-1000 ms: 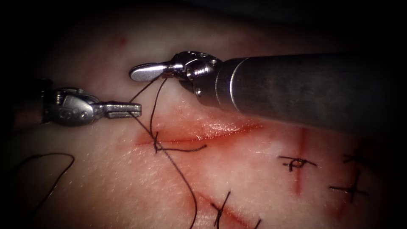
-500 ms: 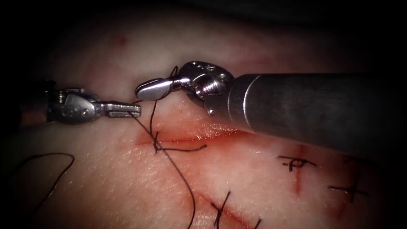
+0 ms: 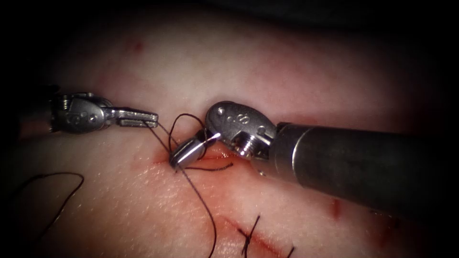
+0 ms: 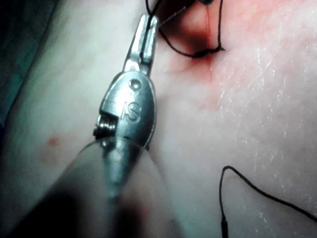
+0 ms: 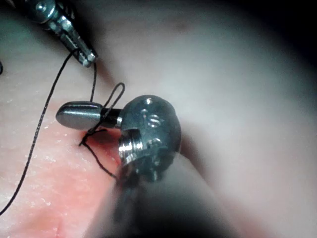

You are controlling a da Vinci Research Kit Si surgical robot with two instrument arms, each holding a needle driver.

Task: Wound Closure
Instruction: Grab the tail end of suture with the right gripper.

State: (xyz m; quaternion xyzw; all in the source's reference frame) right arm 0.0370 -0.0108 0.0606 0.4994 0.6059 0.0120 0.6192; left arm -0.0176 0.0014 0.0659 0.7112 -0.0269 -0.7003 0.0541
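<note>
My left tool [image 3: 146,118] lies to the left of the cut [image 3: 217,158], its jaws shut on the black thread [image 3: 160,136] that runs down to a stitch knot [image 3: 177,167] at the cut's left end. The right tool [image 3: 184,153] points down-left with its tip right at that knot, jaws closed, and a loop of thread [image 3: 184,118] wraps around them. A short tail [image 3: 215,168] lies along the cut. In the left wrist view the left tool [image 4: 149,27] pinches the thread [image 4: 178,49]. In the right wrist view the loop [image 5: 113,101] circles the right tool [image 5: 74,114].
The long strand [image 3: 203,205] runs from the left tool's jaws toward the near edge of the tissue. A slack curl of thread [image 3: 62,191] lies on the tissue at the left. An older stitch [image 3: 248,234] sits on another cut in front. Red fluid stains the cut's edges.
The right tool swung down from above the cut to the knot, carrying the thread loop around its jaws. The left tool stayed nearly still, holding the thread.
</note>
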